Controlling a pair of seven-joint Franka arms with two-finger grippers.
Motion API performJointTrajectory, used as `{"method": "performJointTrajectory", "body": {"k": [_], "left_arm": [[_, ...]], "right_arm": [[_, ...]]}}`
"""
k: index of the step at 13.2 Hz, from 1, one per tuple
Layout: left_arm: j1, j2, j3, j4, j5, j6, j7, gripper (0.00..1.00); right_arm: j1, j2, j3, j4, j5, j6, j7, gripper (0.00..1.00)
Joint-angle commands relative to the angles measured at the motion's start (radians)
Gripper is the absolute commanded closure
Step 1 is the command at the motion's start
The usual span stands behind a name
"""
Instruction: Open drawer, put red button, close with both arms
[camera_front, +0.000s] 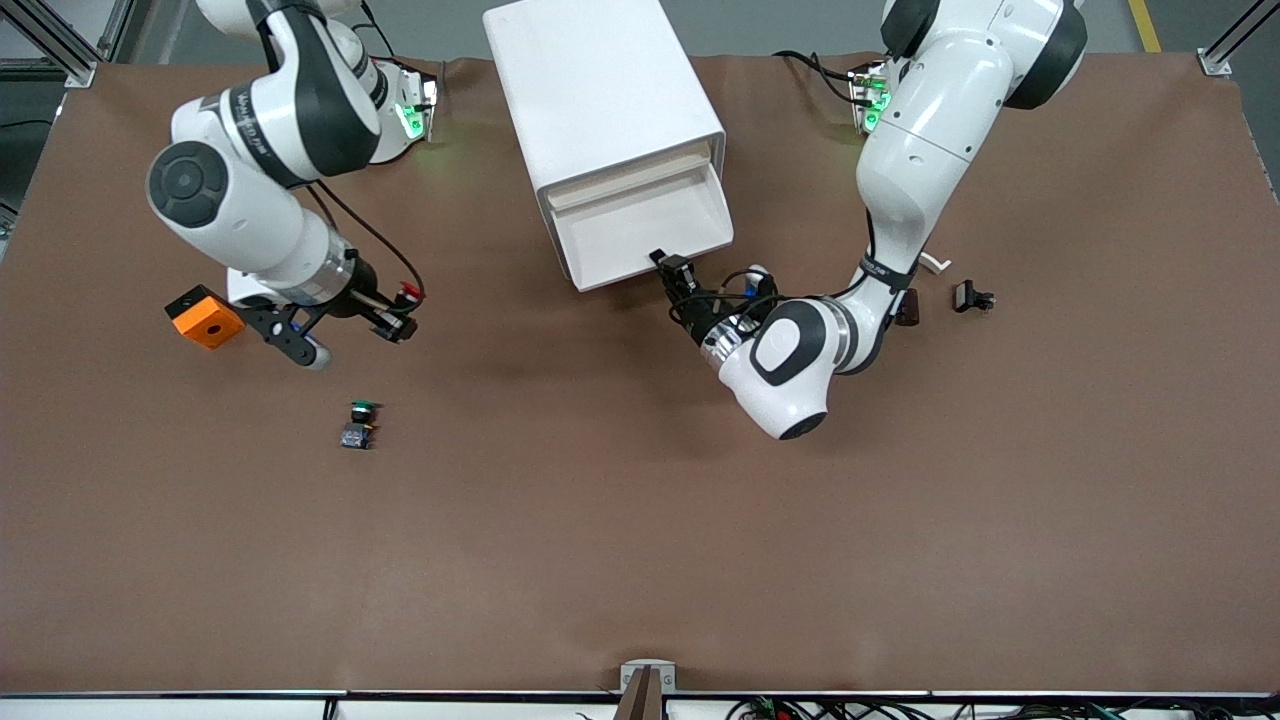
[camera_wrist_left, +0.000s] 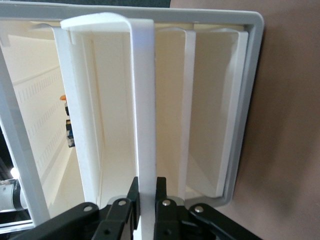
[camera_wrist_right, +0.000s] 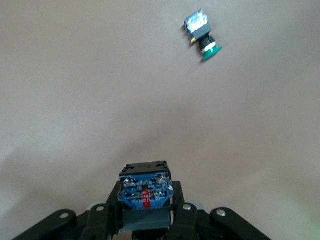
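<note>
The white cabinet (camera_front: 600, 90) stands at the table's middle, toward the robots' bases. Its drawer (camera_front: 640, 225) is pulled out, a shallow white tray with nothing in it. My left gripper (camera_front: 668, 268) is shut on the drawer's front panel (camera_wrist_left: 145, 100), one finger (camera_wrist_left: 131, 197) on each side of it. My right gripper (camera_front: 398, 320) is up over the table toward the right arm's end, shut on the red button (camera_front: 408, 293). In the right wrist view the button's blue block body (camera_wrist_right: 145, 192) sits between the jaws and its cap is hidden.
A green-capped button (camera_front: 358, 422) lies on the brown table nearer the front camera than my right gripper, and also shows in the right wrist view (camera_wrist_right: 202, 32). An orange block (camera_front: 205, 317) sits beside the right arm. Small black parts (camera_front: 972, 297) lie toward the left arm's end.
</note>
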Motion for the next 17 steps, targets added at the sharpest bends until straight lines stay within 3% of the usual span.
{"method": "performJointTrajectory", "body": {"k": [1,5,6,7,8,13,17], "left_arm": [[0.025,0.03,-0.006,0.064,-0.006,0.022,-0.007,1.0],[0.04,0.032,0.013,0.075,-0.006,0.062,0.013,0.97],[0.04,0.03,0.013,0.076,-0.006,0.065,0.016,0.68],[0.042,0.03,0.013,0.084,-0.006,0.067,0.03,0.29],[0.042,0.03,0.016,0.093,-0.004,0.067,0.033,0.0],[0.065,0.019,0.051,0.159,0.002,0.067,0.135,0.0],[0.08,0.012,0.15,0.219,0.009,0.062,0.232,0.0]], "right_arm": [[0.087,-0.01,-0.009,0.011,-0.013,-0.002,0.147,1.0],[0.236,-0.002,-0.009,0.051,-0.033,0.001,0.385,1.0],[0.27,0.007,-0.009,0.064,-0.045,0.002,0.445,1.0],[0.305,0.022,-0.009,0.081,-0.057,0.004,0.499,1.0],[0.342,0.045,-0.009,0.101,-0.069,0.007,0.554,1.0],[0.463,0.229,-0.009,0.252,-0.125,0.014,0.769,1.0],[0.497,0.285,-0.009,0.262,-0.108,0.091,0.814,1.0]]}}
